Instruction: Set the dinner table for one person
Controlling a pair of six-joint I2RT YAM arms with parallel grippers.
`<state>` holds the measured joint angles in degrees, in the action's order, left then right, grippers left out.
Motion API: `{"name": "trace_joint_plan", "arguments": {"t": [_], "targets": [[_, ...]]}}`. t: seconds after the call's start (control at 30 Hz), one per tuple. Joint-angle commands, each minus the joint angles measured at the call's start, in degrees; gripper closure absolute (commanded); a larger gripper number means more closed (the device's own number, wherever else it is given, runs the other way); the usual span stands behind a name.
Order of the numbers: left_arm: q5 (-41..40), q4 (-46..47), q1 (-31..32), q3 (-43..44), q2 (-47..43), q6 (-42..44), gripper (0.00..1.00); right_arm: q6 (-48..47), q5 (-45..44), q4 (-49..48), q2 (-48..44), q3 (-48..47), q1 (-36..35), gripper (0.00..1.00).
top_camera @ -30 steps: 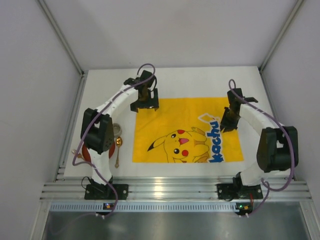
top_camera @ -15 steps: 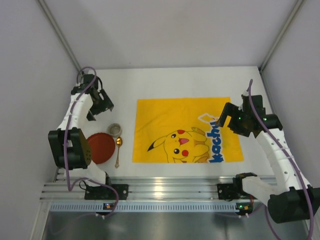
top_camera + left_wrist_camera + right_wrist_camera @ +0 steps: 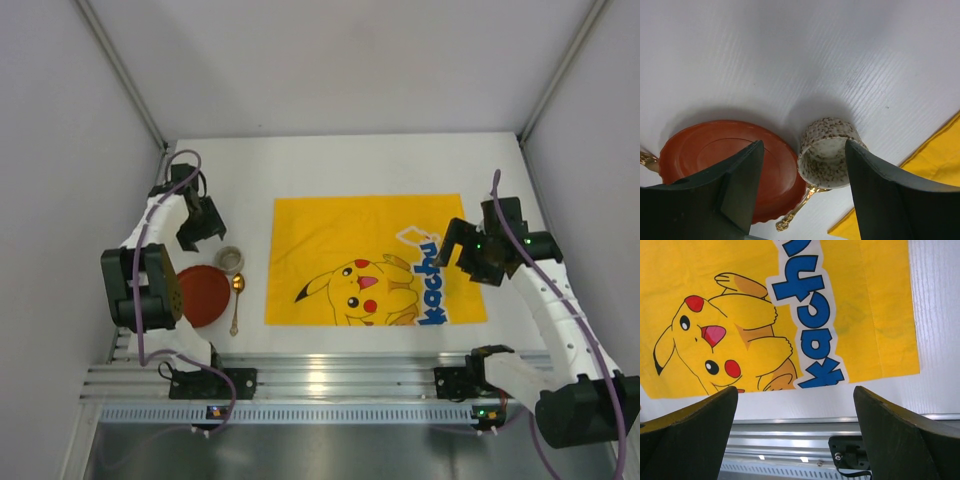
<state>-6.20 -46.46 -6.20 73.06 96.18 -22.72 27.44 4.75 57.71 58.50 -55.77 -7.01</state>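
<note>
Top external shows left claw [image 3: 203,236] poised open near speckled cup [image 3: 231,259].

Left pincer [image 3: 203,228] swings off yellow cartoon-printed cloth mat [image 3: 340,225] to left side of white worktop [image 3: 350,160], hangs beside speckled ceramic cup [image 3: 230,259], jaws narrowing. Right pincer [image 3: 455,254] goes from closed to wide apart and draws back toward mat's near right corner.

A large plain white rectangular worktop [image 3: 380,160] is bordered at its near edge by a silver aluminium rail [image 3: 340,372]. A yellow cartoon-printed cloth mat [image 3: 340,225] is spread flat across its middle. Left of the mat (none touching it) are set a round red-brown plate [image 3: 205,293], a small speckled cup [image 3: 230,259] upright just beyond it, and a gold metal spoon [image 3: 236,300] between plate and mat.
</note>
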Motion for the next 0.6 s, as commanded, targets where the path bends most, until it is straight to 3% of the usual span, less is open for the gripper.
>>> {"name": "trace_joint_plan", "arguments": {"t": [0.0, 0.17, 0.43, 0.57], "targets": [[2.3, 3.8, -0.2, -2.9, -0.2, 1.7, 0.29, -0.3, -1.9, 1.3, -2.2, -0.1, -0.5, 0.0], [4.6, 6.0, -0.2, -5.9, -2.4, 1.9, 0.35, 0.7, -2.2, 1.4, -2.7, 0.9, -0.5, 0.0], [5.8, 7.7, -0.2, -8.7, -1.1, 2.7, 0.58, 2.4, -2.3, 1.5, -3.5, 2.9, -0.5, 0.0], [5.8, 8.9, -0.3, -10.2, 0.0, 2.8, 0.61, 3.3, -2.2, 1.5, -4.4, 4.3, -0.5, 0.0]]}}
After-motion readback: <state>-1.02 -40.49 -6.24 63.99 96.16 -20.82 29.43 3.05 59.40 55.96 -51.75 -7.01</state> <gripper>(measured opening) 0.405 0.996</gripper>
